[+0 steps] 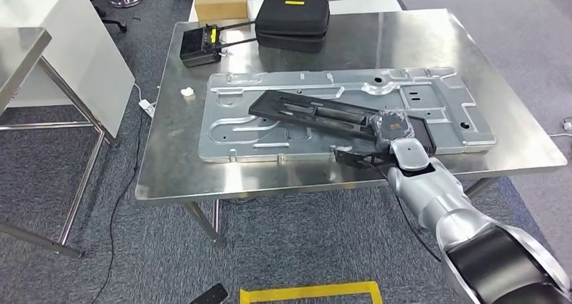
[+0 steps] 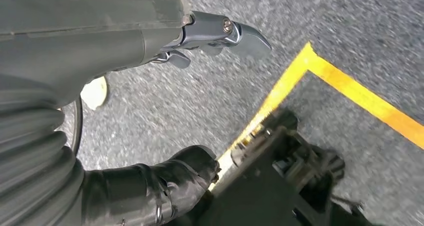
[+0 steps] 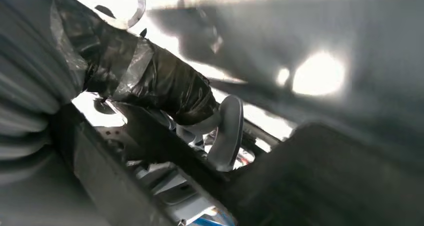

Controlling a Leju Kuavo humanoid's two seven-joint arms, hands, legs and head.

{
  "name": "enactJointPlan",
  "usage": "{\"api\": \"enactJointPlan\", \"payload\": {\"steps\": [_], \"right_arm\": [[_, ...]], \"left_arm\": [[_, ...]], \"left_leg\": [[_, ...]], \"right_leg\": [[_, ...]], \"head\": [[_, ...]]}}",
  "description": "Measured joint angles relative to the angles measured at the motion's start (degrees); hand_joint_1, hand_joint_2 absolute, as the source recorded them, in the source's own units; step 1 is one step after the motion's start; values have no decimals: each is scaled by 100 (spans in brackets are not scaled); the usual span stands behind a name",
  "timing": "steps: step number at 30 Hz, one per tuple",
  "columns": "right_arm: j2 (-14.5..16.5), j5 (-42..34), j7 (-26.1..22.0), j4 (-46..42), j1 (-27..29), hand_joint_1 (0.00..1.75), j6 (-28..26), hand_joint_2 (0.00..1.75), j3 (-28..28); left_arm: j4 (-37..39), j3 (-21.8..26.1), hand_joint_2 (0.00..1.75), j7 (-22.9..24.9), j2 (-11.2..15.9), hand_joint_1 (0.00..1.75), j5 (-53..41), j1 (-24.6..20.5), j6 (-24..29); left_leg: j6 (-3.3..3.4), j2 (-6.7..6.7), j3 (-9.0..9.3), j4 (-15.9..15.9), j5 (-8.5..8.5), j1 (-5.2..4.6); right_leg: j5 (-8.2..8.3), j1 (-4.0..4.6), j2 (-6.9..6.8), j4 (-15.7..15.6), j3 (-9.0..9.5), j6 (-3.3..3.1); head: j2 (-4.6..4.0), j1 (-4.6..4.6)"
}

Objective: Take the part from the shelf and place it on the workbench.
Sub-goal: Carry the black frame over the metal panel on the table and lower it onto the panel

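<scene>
A long black part [image 1: 307,112] is held slantwise above the large silver stamped plate [image 1: 270,149] on the steel workbench [image 1: 175,162]. My right hand [image 1: 390,134] is at the part's right end and holds it, dark fingers [image 1: 354,157] reaching along the plate's front edge. In the right wrist view the grey thumb [image 3: 226,131] lies against the black part [image 3: 320,176], with my right hand [image 3: 165,85] close over the plate. My left hand [image 2: 150,40] hangs over the grey carpet, fingers apart, holding nothing.
At the workbench's back stand a black case [image 1: 293,22], a small black device [image 1: 200,46] and a cardboard box [image 1: 221,4]. A small white piece [image 1: 187,92] lies left of the plate. Another steel table [image 1: 20,54] stands at the left. Yellow tape [image 1: 310,292] marks the floor.
</scene>
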Motion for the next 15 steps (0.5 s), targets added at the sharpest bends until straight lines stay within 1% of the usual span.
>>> {"api": "enactJointPlan", "payload": {"steps": [2, 3, 4, 6, 7, 8, 9, 10, 11, 12, 13, 14, 15], "right_arm": [[45, 37, -67, 9, 5, 44, -10, 44, 51], [68, 46, -88, 10, 2, 0, -17, 0, 64], [88, 50, -103, 11, -1, 0, -23, 0, 74], [111, 44, -134, 17, 4, 0, -27, 0, 89], [118, 34, -146, 22, 14, 0, -29, 0, 93], [124, 23, -153, 28, 24, 0, -32, 0, 95], [127, 11, -156, 33, 32, 0, -33, 0, 94], [129, 5, -158, 36, 35, 0, -35, 0, 94], [130, -2, -158, 37, 34, 0, -36, 0, 94], [131, -9, -159, 37, 29, 0, -39, 0, 93], [132, -18, -159, 39, 24, 0, -45, 0, 93], [133, -27, -160, 40, 22, 0, -53, 0, 93], [133, -35, -160, 42, 22, 0, -67, 0, 93]], "left_arm": [[0, -11, 175, -23, -2, 0, -2, 2, -14], [0, -18, 175, -32, -3, 0, -13, 0, -11], [0, -30, 175, -37, -3, 0, -31, 1, 2], [0, -53, 175, -42, -3, 0, -33, 13, 3], [0, -62, 175, -49, -3, 0, -2, 25, -19], [0, -64, 175, -59, -3, 0, 40, 36, -52], [0, -63, 131, -72, -3, 0, 79, 45, -81], [0, -63, 87, -83, -3, 0, 99, 50, -95], [0, -63, 44, -90, -3, 0, 105, 50, -99], [0, -63, 0, -91, -3, 0, 96, 47, -91], [0, -63, 0, -85, -3, 0, 80, 43, -75], [0, -63, 0, -72, -3, 0, 63, 41, -53], [0, -63, 0, -53, -2, 0, 47, 41, -23]], "left_leg": [[-54, 0, -6, 22, -35, 2], [-81, 1, -51, 133, -120, 7], [-104, 1, -150, 364, -262, 11], [-136, 4, -483, 1103, -621, 27], [-146, 4, -643, 1444, -736, 30], [-151, 5, -733, 1625, -755, 31], [-148, 5, -716, 1580, -662, 31], [-138, 5, -591, 1309, -478, 31], [-120, 6, -402, 913, -267, 32], [-98, 4, -202, 509, -119, 24], [-76, 2, -62, 221, -34, 16], [-59, 0, 11, 68, -14, 7], [-41, -3, 32, 18, -32, -5]], "right_leg": [[16, -22, 3, -23, 9, -63], [25, -36, -3, -43, 22, -104], [34, -50, -11, -62, 36, -139], [32, -44, -23, -65, 44, -179], [30, -41, -23, -64, 45, -183], [29, -39, -20, -62, 48, -184], [28, -38, -15, -60, 53, -183], [25, -38, -8, -56, 60, -180], [20, -38, 0, -50, 67, -173], [10, -26, 8, -39, 65, -157], [6, -17, 17, -31, 59, -134], [6, -7, 24, -26, 52, -109], [11, 1, 29, -28, 45, -79]], "head": [[0, -1], [0, -3], [0, -4], [0, -7], [0, -5], [0, -6], [0, -6], [0, -7], [0, -6], [0, -6], [0, -4], [0, -2], [0, -2]]}}
